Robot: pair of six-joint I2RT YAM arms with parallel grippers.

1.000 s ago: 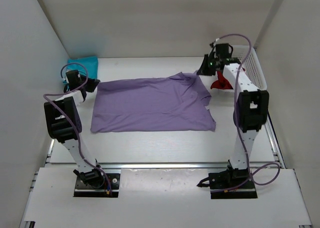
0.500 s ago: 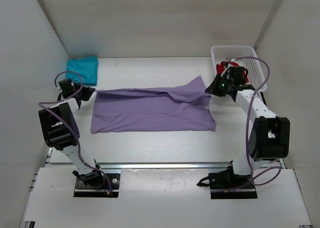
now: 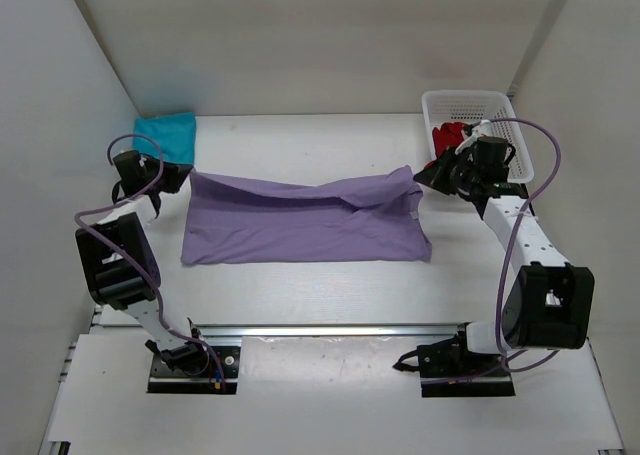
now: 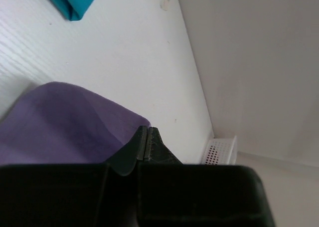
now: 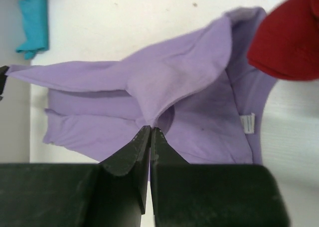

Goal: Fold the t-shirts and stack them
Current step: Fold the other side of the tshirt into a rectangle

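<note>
The lavender t-shirt (image 3: 300,230) lies spread across the middle of the table, its far edge lifted and stretched between both grippers. My left gripper (image 3: 187,176) is shut on the far left corner; in its wrist view the purple cloth (image 4: 65,124) runs up to the closed tips (image 4: 146,136). My right gripper (image 3: 423,178) is shut on a pinched fold (image 5: 172,75) at the far right corner, tips together (image 5: 150,130). The folded teal t-shirt (image 3: 166,135) lies at the back left. The red t-shirt (image 3: 447,136) sits in the basket.
A white mesh basket (image 3: 498,110) stands at the back right, close behind my right gripper. White walls enclose the table on the left, back and right. The shirt's white label (image 5: 246,123) shows near its right side.
The right gripper has moved a little to the right and toward the front, still near the basket. The shirt's far edge, already lifted a second ago, still hangs lifted between both grippers. The left gripper shifted slightly left.
</note>
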